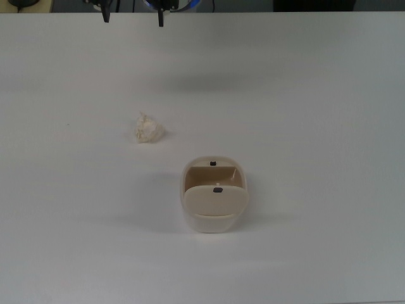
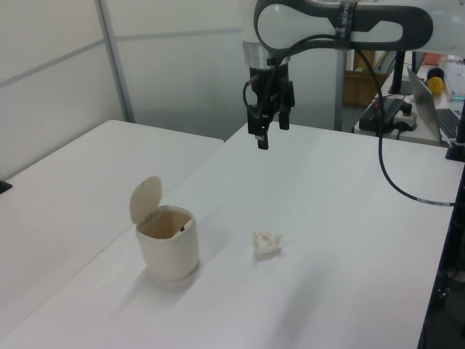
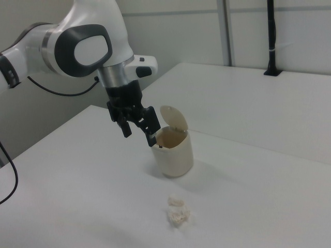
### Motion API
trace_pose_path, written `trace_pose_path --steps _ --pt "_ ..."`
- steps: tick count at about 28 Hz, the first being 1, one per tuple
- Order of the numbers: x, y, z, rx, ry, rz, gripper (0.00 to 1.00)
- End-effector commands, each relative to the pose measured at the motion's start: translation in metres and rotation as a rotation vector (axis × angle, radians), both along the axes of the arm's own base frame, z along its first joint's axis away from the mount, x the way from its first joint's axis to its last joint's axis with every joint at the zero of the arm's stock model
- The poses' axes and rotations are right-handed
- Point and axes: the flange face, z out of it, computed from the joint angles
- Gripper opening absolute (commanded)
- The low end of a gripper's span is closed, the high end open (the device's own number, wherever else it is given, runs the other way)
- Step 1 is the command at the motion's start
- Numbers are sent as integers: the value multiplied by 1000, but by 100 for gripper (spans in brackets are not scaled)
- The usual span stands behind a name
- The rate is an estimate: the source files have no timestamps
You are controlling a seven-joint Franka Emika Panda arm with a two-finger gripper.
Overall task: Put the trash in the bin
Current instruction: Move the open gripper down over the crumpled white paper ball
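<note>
Gripper: black two-finger gripper (image 2: 269,131) hangs in the air above the table, its fingers spread apart with nothing between them; it touches neither the paper nor the container.
Fingers: slim, dark, straight-edged; in the top view only their two tips (image 1: 105,14) poke in at the upper edge, well apart from each other.
Arm: smooth white shells with dark grey joint bands (image 3: 83,49); a black cable loops off it in the left view.
Trash: small off-white ball of crumpled tissue paper (image 1: 149,128), lumpy and wrinkled, lying on the bare table, apart from the container; in the top view it sits up and to the top view's left of the container.
Bin: small beige plastic container with rounded corners (image 2: 169,251), smooth and matte, standing upright; its swing-flap lid (image 2: 145,198) is tipped up, leaving the mouth open.
Table: flat white matte tabletop (image 1: 316,95), with a seam to a second white table (image 3: 248,88) beside it.
Top view only: two tiny dark marks on the bin, one on the flap and one at the far rim, and the bin's rounded-rectangle outline.
Side views only: the whole gripper and arm, the lid's rounded disc shape, pale wall panels (image 2: 51,73).
Left view only: a side desk with a laptop (image 2: 429,109) and a yellow object (image 2: 435,83).
</note>
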Motion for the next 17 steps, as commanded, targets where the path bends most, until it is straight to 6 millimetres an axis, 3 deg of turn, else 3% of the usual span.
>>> trace_pose_path --steps 1,8,17 --pt "-2 9 -8 73 19 9 100" --pt "11 26 -39 71 75 27 100" --pt "14 27 -74 70 135 22 100"
